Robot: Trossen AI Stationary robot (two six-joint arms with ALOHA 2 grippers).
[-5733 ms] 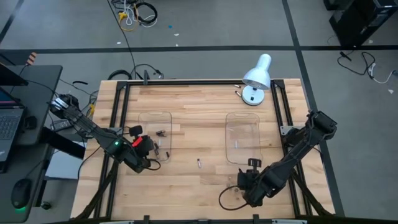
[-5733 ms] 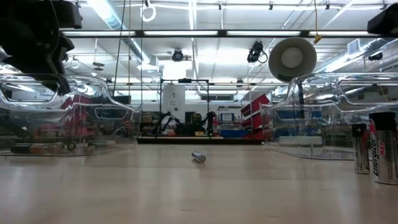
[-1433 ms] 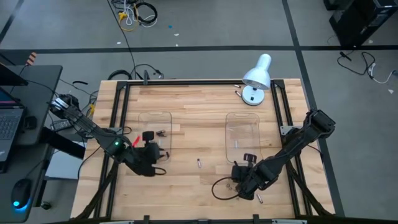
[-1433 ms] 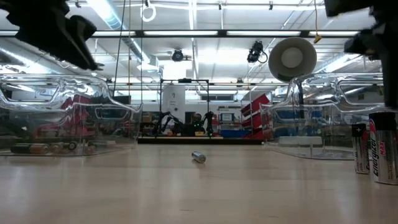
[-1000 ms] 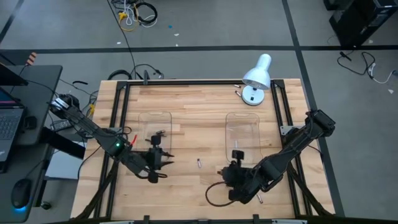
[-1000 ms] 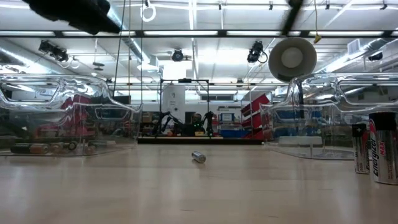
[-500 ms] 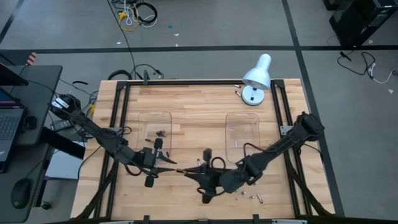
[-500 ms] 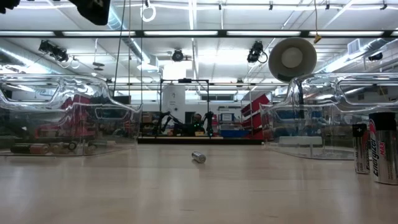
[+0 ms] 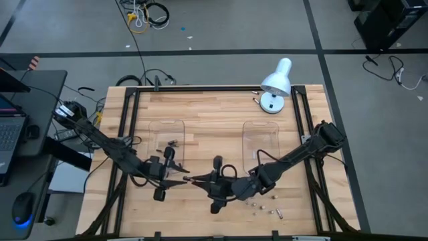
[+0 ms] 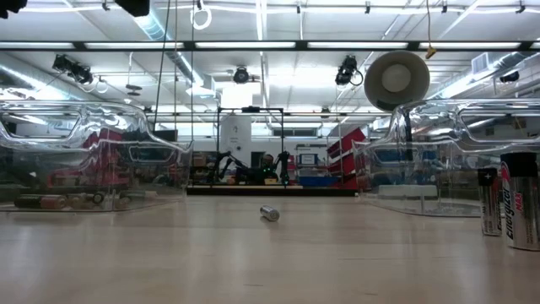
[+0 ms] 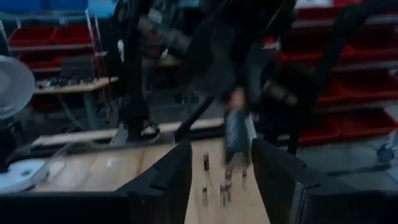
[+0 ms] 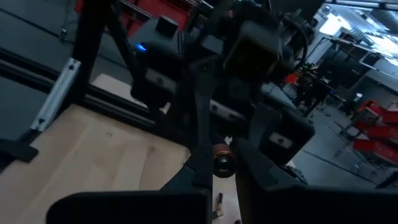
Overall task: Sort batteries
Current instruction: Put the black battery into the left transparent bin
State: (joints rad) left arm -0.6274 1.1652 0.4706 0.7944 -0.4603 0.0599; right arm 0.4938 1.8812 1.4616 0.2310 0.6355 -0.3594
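Battery [image 12: 222, 157] now between both hands, mid-table.

Pale wood grain is noted on the counter [image 9: 221, 114]. A white lamp [image 9: 275, 84], clear trays [image 9: 260, 144], and a copper-ended battery [image 12: 222, 160] are recorded.

Grey floor [image 9: 221, 30] with dark seam lines surrounds the wooden table [image 9: 214, 110]. Red storage shelving [image 11: 46, 37] stands behind; ceiling strip lights [image 10: 253, 45] lit.
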